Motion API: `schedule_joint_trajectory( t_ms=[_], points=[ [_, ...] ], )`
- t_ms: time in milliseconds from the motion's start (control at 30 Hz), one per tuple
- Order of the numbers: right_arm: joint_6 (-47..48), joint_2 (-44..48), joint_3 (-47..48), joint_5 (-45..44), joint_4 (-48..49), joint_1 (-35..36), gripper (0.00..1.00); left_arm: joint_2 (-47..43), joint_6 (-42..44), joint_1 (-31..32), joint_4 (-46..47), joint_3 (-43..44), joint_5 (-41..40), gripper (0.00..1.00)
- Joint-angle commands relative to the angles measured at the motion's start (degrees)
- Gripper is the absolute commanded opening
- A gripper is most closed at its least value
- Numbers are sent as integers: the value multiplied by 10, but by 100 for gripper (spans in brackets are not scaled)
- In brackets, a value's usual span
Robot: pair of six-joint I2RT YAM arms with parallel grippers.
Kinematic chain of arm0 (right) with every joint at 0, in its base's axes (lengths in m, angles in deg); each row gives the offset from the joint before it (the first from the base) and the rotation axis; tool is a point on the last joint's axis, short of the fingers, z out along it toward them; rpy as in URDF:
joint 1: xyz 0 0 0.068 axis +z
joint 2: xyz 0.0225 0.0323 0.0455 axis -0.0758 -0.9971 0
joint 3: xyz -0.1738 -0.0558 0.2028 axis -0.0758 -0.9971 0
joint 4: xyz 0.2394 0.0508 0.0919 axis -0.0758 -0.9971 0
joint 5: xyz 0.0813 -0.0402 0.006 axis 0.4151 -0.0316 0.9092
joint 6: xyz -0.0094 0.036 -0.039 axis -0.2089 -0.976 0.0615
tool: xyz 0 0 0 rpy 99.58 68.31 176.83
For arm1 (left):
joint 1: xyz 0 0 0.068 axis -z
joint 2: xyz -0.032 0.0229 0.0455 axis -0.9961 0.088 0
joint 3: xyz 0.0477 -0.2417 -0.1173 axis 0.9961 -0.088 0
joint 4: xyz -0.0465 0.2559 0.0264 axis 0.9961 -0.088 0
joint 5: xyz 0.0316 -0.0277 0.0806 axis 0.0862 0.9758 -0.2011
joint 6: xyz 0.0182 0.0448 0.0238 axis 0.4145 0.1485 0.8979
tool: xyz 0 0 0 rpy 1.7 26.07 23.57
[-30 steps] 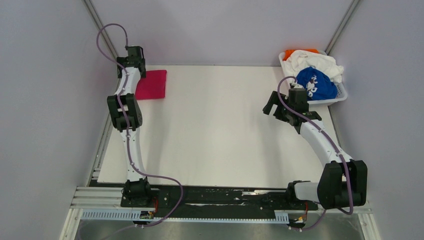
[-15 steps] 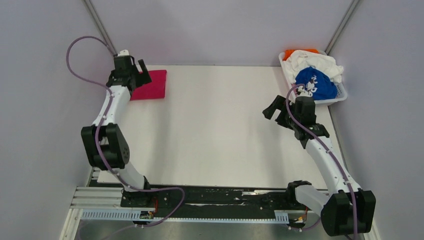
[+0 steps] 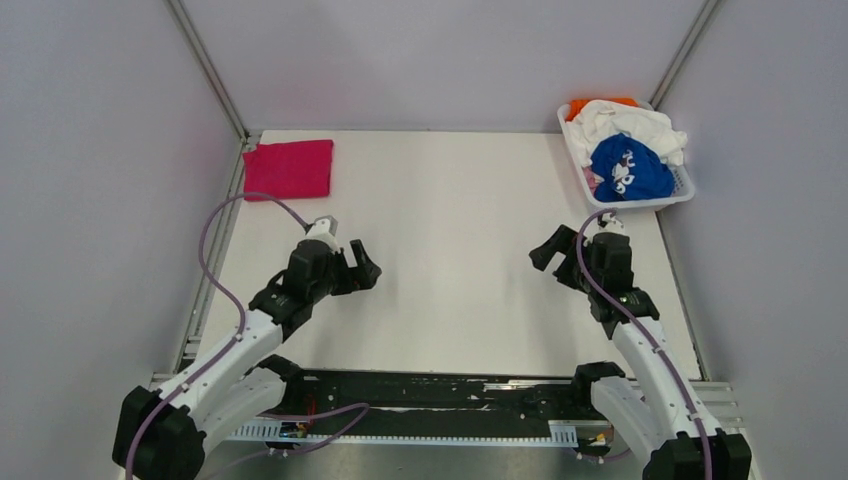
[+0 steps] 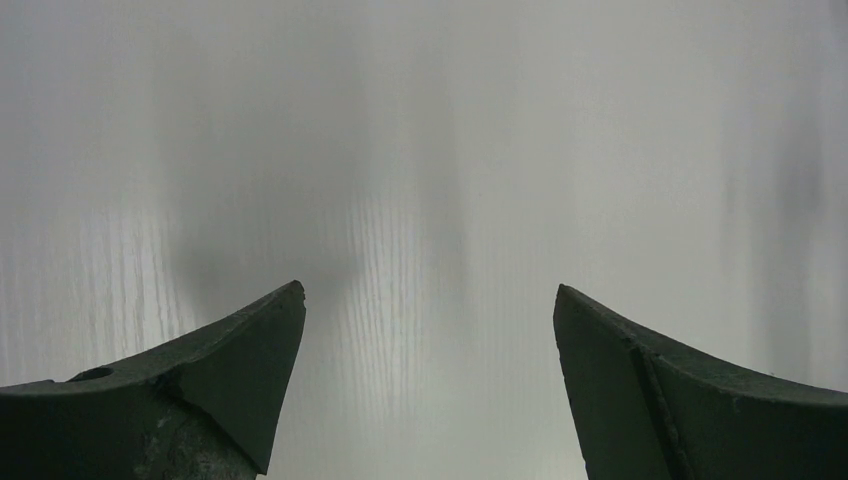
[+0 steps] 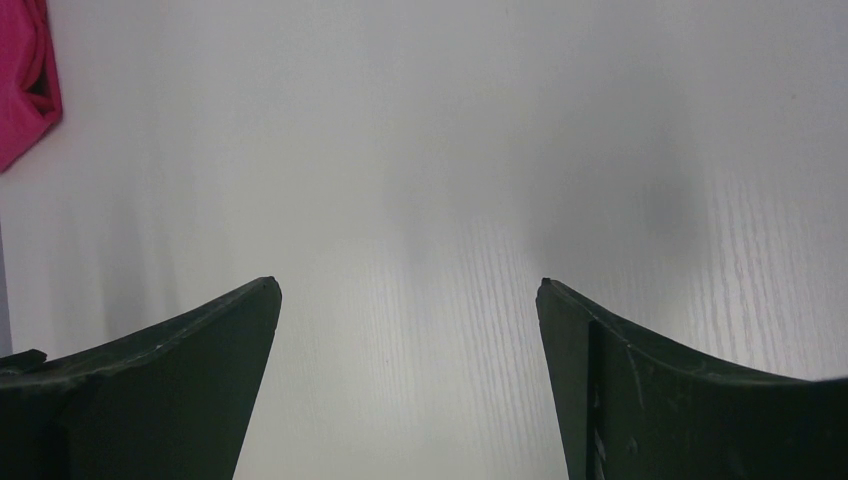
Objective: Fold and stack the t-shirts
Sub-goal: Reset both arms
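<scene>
A magenta-pink t-shirt [image 3: 290, 168] lies folded flat at the table's far left corner; its edge also shows in the right wrist view [image 5: 25, 80]. A royal blue t-shirt with white print [image 3: 630, 170], a white t-shirt [image 3: 635, 125] and an orange t-shirt [image 3: 598, 103] lie crumpled in the white basket [image 3: 683, 183] at the far right. My left gripper [image 3: 366, 268] is open and empty over bare table at mid-left [image 4: 430, 300]. My right gripper [image 3: 545, 252] is open and empty over bare table at mid-right [image 5: 408, 290], below the basket.
The white table [image 3: 450, 250] is bounded by grey walls behind and on both sides. A black rail with cables [image 3: 430, 395] runs along the near edge between the arm bases.
</scene>
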Motion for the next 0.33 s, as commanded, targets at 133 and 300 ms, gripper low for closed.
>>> schedule_joint_trajectory(
  t_ms=[133,300],
  points=[
    [-40,80,-79,-19,77,-1,100,-55,-54,39,-6,-19,-96,100],
    [-37,108,-85,-34,81,-1,100,-44,-38,40,-19,3,-111,100]
  ],
)
